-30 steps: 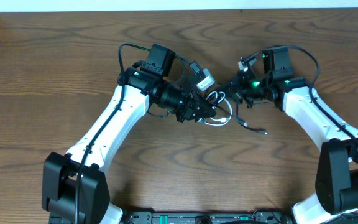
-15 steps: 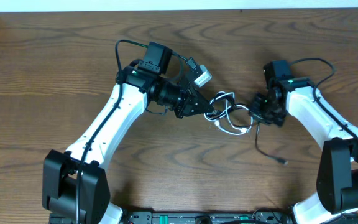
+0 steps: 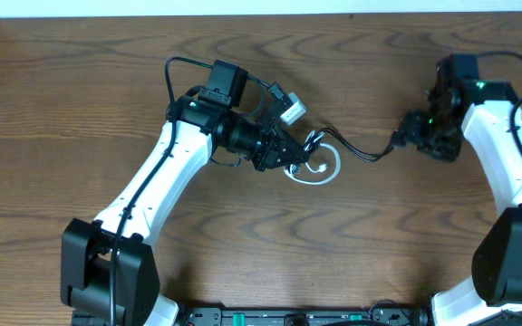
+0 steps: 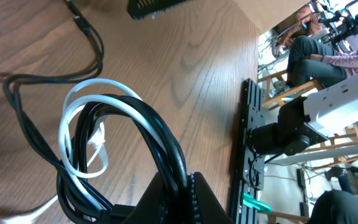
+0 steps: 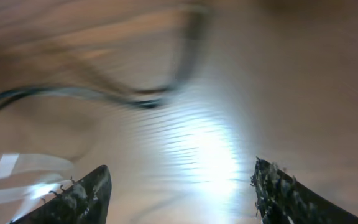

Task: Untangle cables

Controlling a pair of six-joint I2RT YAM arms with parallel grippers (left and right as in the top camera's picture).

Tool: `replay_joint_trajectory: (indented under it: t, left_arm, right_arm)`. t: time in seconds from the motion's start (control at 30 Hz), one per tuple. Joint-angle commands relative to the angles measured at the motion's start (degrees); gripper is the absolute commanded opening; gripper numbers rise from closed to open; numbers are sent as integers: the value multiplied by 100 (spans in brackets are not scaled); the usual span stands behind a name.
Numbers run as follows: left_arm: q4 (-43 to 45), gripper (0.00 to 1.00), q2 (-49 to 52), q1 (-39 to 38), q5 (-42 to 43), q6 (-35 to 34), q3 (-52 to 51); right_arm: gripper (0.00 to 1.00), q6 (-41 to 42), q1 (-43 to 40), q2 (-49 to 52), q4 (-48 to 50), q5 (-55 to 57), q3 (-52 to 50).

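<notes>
Cables (image 4: 160,140) pinned at mid-table (image 3: 243,244), one strand strung toward 3 o'clock.
Left gripper (image 3: 303,156) is clamped on the bunched loops. The white cable (image 3: 326,172) curls at its 4 o'clock. The black cable (image 3: 361,152) reaches just beside the right gripper (image 3: 412,136), whose fingers stand wide apart around nothing in the blurred wrist view.

Everything here is badly blurred. The right gripper (image 5: 180,183) shows two dark fingertips (image 5: 73,199) poking up from the bottom edge, wide apart with nothing between them. Beyond them lies the wooden table (image 5: 303,74), with a bright glare at its middle. A thin black cable (image 5: 135,99) curves across the upper left. A pale streak (image 5: 17,165) at lower left is too smeared to name.
</notes>
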Motion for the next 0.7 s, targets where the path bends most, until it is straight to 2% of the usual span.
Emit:
replay_joint_trajectory:
  t: [0.0,0.07,0.13,0.27,0.43,0.57,0.67]
  left_arm:
    - [15,8,-46,24,153,-289,24]
    - [33,8,-46,24,151,-590,26]
    - [85,7,-46,31,153,-1198,26]
    - [195,7,-46,28,232,-2212,26]
    - [199,7,-46,31,1137,-2382,26]
    - [199,7,-46,31,1235,-2811,26]
    - [203,8,-46,28,1519,-2876,26]
  right_arm:
    - [72,-1593,13,-26,28,-2192,256]
    - [74,-2022,13,-26,170,-3097,251]
    - [74,-2439,33,-22,330,-3641,205]
    - [75,-3246,120,-20,535,-4044,4]
    - [76,-4251,192,-20,715,-4962,-428]
    - [75,-4277,205,-15,938,-5038,-673]
    - [75,-4275,205,-15,1163,-5132,-787]
